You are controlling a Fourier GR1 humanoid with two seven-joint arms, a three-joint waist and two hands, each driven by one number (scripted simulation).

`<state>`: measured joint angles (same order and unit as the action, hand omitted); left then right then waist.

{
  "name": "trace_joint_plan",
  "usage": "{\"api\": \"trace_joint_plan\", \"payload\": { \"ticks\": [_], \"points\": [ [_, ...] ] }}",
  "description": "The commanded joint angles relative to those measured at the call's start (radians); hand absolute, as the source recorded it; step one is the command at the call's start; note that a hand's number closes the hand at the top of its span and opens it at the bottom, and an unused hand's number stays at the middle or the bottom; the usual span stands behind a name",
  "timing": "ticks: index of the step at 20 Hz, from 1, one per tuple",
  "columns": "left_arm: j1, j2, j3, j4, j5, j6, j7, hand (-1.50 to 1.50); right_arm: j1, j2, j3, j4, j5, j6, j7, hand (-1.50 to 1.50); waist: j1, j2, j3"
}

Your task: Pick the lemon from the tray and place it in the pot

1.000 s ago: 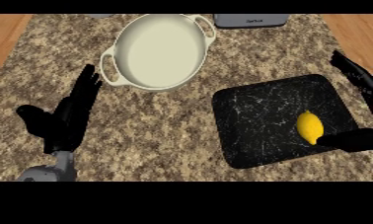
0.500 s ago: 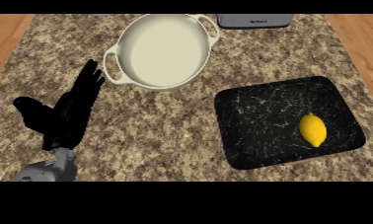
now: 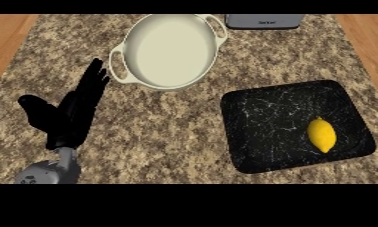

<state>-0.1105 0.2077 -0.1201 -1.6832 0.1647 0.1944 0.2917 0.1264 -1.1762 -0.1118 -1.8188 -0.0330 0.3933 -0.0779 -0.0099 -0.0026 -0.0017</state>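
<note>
Lemon [image 3: 322, 134] lies at the tray's [image 3: 255, 121] right side, long axis roughly toward the view's top. Left hand [image 3: 70, 111], fingers straight, rests far left; right hand unseen, presumably nearer.

A grey appliance [image 3: 264, 21] at about one o'clock, at the counter's far edge, carries a small dark marking on its front face. It looks like a short label, but its letters are too small to read. No other text shows.
</note>
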Motion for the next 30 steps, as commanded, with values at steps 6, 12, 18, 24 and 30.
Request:
{"api": "trace_joint_plan", "payload": {
  "ticks": [6,12,18,24,30],
  "points": [
    [-0.046,-0.032,0.004,0.004,-0.034,0.004,0.045,0.0,-0.115,0.099,0.059,-0.057,0.019,0.123,0.305,-1.5,0.013,0.003,0.001],
    [-0.022,-0.006,0.043,-0.019,-0.004,-0.047,0.027,0.0,-0.127,0.137,0.147,0.078,0.239,0.155,0.208,-1.5,0.017,0.004,0.002],
    [-0.039,-0.039,0.042,-0.006,-0.039,-0.03,0.063,0.0,-0.099,0.276,0.158,-0.068,0.316,0.162,0.379,-1.5,0.007,0.001,0.001],
    [-0.036,-0.057,0.057,-0.003,-0.051,-0.044,0.051,0.0,-0.026,0.353,0.065,-0.041,0.389,0.147,0.242,-1.5,0.003,0.001,0.002],
    [-0.014,-0.105,0.029,0.014,-0.095,-0.043,0.012,0.0,-0.11,0.496,0.124,-0.031,0.476,0.189,0.347,-1.5,0.008,0.002,0.002]
  ]
}}
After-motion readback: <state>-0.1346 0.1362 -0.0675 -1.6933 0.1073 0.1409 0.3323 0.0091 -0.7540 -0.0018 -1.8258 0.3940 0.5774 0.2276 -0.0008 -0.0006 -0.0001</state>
